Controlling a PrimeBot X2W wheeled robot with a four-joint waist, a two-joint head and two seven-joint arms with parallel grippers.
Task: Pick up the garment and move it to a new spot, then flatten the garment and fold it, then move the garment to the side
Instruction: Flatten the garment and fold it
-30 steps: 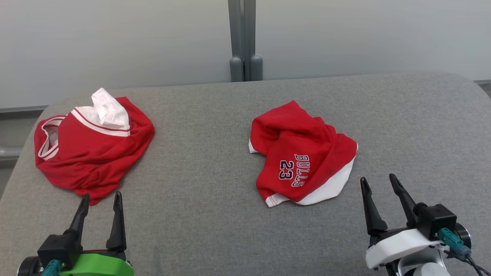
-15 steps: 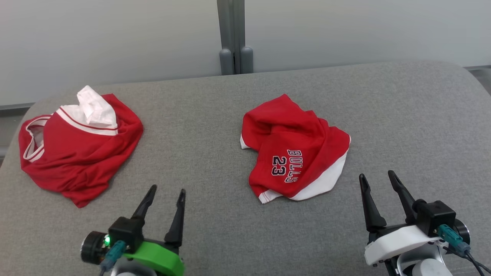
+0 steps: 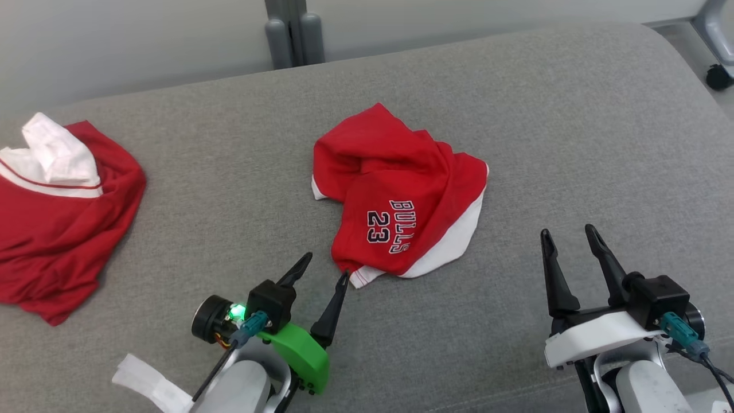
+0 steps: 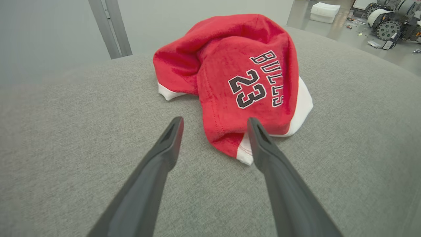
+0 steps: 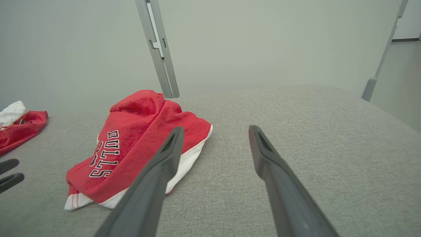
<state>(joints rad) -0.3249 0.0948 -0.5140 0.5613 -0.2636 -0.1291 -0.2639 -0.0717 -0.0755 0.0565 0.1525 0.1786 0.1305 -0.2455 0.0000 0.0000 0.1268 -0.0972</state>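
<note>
We have left pincer [image 3: 327, 265] spread, shorts [image 3: 401, 189] hem just ahead of it; right pincer [image 3: 566, 230] spread too, shorts off its left.

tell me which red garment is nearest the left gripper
The BULLS 23 garment: the open left gripper points at its hem. The other garment, no print showing, lies far to the left.

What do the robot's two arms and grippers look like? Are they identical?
Nearly. The left gripper and the right gripper each have two long, dark, tapering fingers on a black block with a teal cable plug. The left mount is bright green with a small glowing green light; the right mount is white. The forearms are pale grey.
</note>
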